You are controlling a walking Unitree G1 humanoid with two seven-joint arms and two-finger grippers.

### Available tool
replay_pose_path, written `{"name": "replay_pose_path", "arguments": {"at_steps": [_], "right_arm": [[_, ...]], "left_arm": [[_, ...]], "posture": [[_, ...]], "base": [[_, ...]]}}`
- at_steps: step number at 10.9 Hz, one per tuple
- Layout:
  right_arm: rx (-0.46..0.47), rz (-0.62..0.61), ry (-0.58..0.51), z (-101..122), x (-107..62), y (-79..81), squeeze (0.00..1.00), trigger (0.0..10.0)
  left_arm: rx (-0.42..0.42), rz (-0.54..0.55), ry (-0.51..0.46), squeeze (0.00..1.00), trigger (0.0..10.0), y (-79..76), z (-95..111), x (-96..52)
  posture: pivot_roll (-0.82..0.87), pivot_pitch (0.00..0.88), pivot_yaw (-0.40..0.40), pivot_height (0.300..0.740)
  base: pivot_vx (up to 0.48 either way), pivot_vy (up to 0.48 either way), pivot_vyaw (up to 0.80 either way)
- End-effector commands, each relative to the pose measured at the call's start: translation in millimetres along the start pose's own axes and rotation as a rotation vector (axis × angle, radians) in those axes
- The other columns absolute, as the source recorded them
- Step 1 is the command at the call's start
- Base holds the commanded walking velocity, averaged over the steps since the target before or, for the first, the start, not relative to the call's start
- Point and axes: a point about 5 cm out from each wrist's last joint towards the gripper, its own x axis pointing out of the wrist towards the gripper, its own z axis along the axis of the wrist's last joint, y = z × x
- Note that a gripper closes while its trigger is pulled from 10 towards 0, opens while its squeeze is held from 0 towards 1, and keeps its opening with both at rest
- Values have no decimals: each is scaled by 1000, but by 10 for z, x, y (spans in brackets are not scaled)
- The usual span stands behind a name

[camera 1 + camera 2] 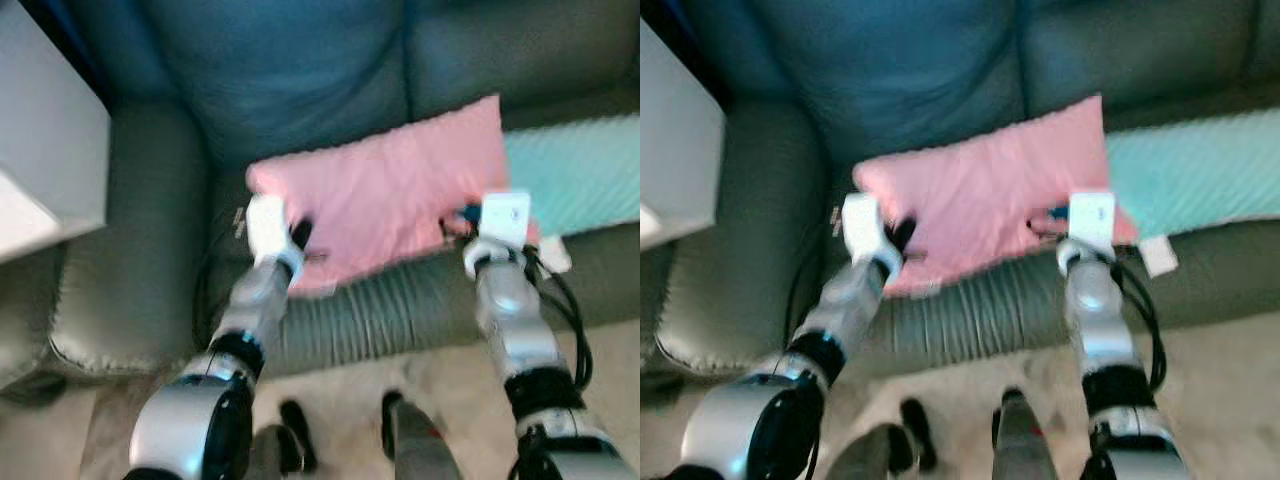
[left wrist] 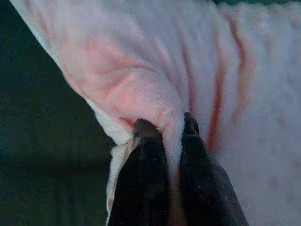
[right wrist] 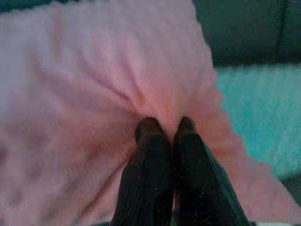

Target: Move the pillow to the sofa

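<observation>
Pink pillow (image 1: 390,195) between both pincers

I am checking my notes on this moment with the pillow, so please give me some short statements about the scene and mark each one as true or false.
1. The left pincer is shut on a fold of the pink pillow. True.
2. The right pincer is open and hangs away from the pillow. False: it is shut on the pillow's fabric too.
3. The pillow is over the seat of the dark sofa. True.
4. A yellow blanket lies beside the pillow. False: the cloth beside it, on the robot's right, is light teal.
5. A person's hand holds one corner of the pillow. False: the two pincers hold it.
</observation>
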Motion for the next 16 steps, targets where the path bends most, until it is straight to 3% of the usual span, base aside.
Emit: {"name": "replay_pose_path", "arguments": {"at_steps": [1, 4, 6, 9, 10, 11, 12, 13, 16], "right_arm": [[4, 42, 26, -82, -39, 123, 0, 10000], [20, 70, 47, -196, -106, 174, 0, 10000], [44, 67, 48, -186, -73, 155, 0, 10000], [49, 48, -8, 19, 83, 138, 0, 10000], [38, 6, -75, 248, 227, 51, 0, 10000], [41, -6, -85, 299, 258, 11, 0, 10000], [56, 3, -83, 310, 287, -21, 86, 10000], [86, 16, -84, 301, 285, -25, 1000, 10000], [123, 69, -58, 152, 213, 84, 1000, 10000]], "left_arm": [[1, 26, 35, 0, 10000, 77, -84, -36], [18, 67, 64, 0, 10000, 212, -124, -77], [31, 67, 68, 0, 10000, 203, -107, -65], [9, 73, -5, 0, 10000, 181, 140, 17], [17, 86, -61, 0, 10000, 154, 367, 82], [10, 86, -86, 0, 10000, 134, 452, 104], [-9, 90, -112, 761, 10000, 123, 529, 120], [-11, 90, -113, 1000, 10000, 115, 532, 123], [30, 106, -97, 1000, 10000, 114, 494, 118]], "posture": [[-272, 470, 166, 740], [-266, 475, 172, 740], [-267, 487, 167, 740], [-264, 501, 156, 740], [-267, 507, 155, 740], [-269, 513, 152, 740], [-273, 514, 150, 740], [-280, 512, 146, 740], [-285, 515, 148, 740]], "base": [[0, 0, 0], [0, 0, 0], [0, 0, 0], [0, 0, 0], [0, 0, 0], [0, 0, 0], [0, 0, 0], [0, 0, 0], [0, 0, 0]]}}
